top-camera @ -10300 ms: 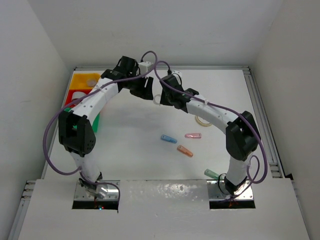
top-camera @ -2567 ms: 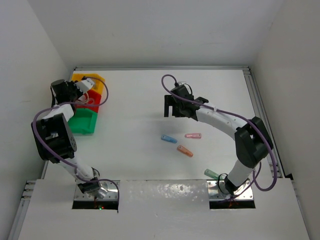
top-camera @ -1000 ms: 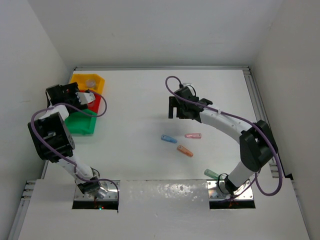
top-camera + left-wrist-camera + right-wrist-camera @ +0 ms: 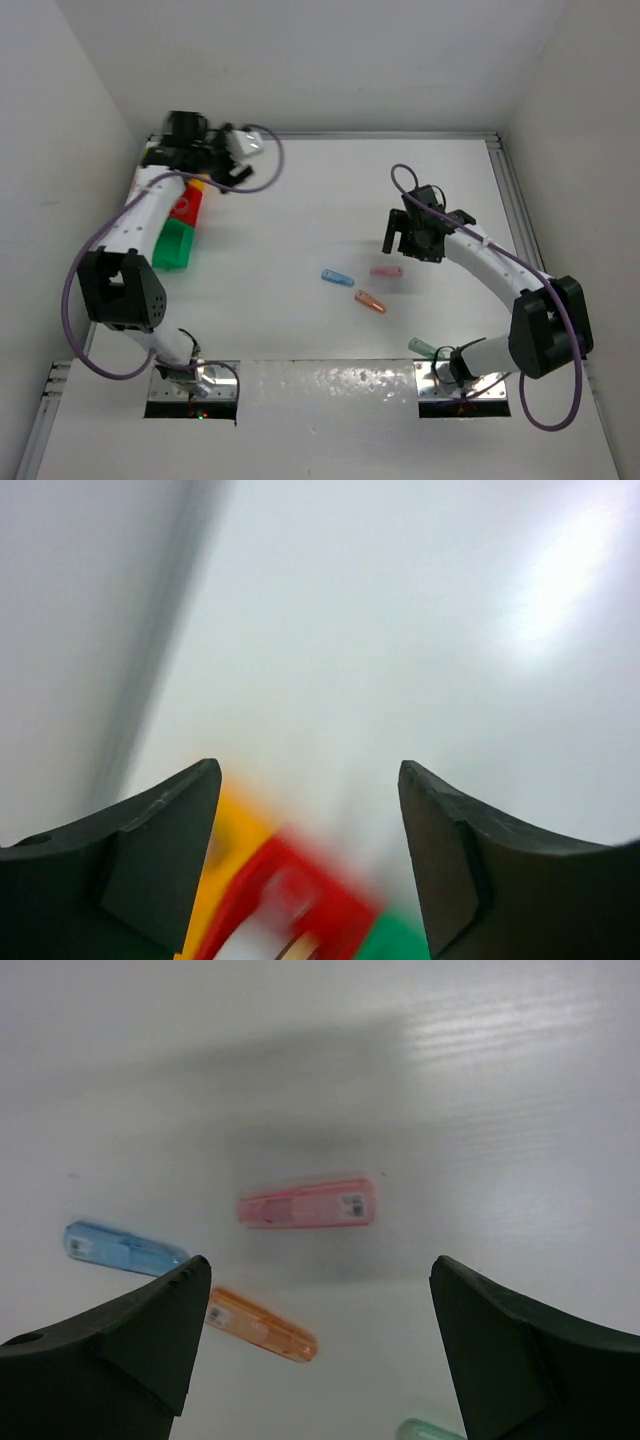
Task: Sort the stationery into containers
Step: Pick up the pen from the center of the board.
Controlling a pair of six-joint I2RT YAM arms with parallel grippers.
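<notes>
Pink capsule (image 4: 307,1203), blue capsule (image 4: 122,1248), orange capsule (image 4: 262,1327) nearby

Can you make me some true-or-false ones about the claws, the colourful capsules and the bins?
1. The right claw is open with nothing in it. True.
2. The green bin sits right beside the red bin. True.
3. The blue capsule lies on the table. True.
4. The pink capsule is inside the red bin. False: it lies on the table, close to the right claw.
5. The left claw is holding the orange capsule. False: the left claw is open and empty, over by the bins, and the orange capsule lies on the table.
</notes>
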